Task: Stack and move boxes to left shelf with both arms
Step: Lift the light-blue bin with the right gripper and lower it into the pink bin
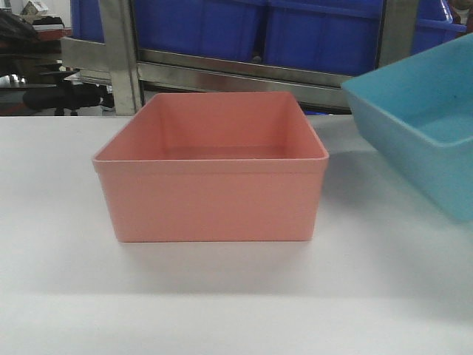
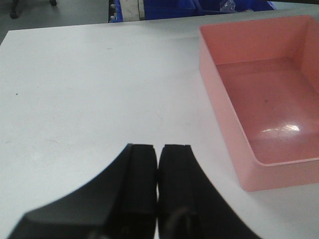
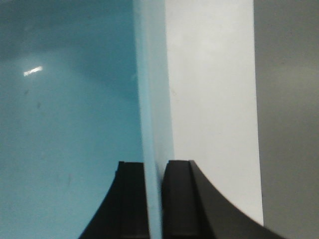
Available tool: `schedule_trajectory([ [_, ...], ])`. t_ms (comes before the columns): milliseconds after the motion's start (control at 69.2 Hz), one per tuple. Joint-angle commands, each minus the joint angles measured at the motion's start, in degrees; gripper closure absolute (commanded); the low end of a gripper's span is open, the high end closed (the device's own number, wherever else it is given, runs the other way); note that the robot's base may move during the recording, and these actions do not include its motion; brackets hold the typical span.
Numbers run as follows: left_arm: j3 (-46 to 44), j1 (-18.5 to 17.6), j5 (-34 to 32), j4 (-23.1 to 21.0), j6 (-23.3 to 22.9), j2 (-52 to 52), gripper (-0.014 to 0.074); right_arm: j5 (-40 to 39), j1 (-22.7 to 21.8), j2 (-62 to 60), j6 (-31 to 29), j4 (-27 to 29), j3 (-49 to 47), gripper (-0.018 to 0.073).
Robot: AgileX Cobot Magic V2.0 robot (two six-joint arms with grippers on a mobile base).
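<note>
My right fingers pinch the wall of the blue box, tipping it above the desk for stacking. My left fingers are clenched, empty, beside the pink box.

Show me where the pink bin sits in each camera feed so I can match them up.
Front view: pink bin in the centre, on the white table.
Left wrist view: right side, ahead of the shut left gripper.
Right wrist view: not in it; only the blue bin, its wall in the right gripper.
Shared landmark: the white table, in all three.
</note>
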Motion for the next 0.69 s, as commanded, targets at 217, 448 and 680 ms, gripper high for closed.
schedule_trajectory([
  [217,-1.6,0.0,-4.3,-0.4,0.0,-0.5,0.0605,2.0,6.6,-15.3,13.2,3.7,-2.5,0.0505],
  [448,-1.6,0.0,-4.3,-0.4,0.0,-0.5,0.0605,2.0,17.0,-17.3,26.9,3.7,-2.5,0.0505],
  [680,-1.6,0.0,-4.3,-0.4,0.0,-0.5,0.0605,-3.9,26.4,-16.1,38.3,3.0,-2.5,0.0504],
])
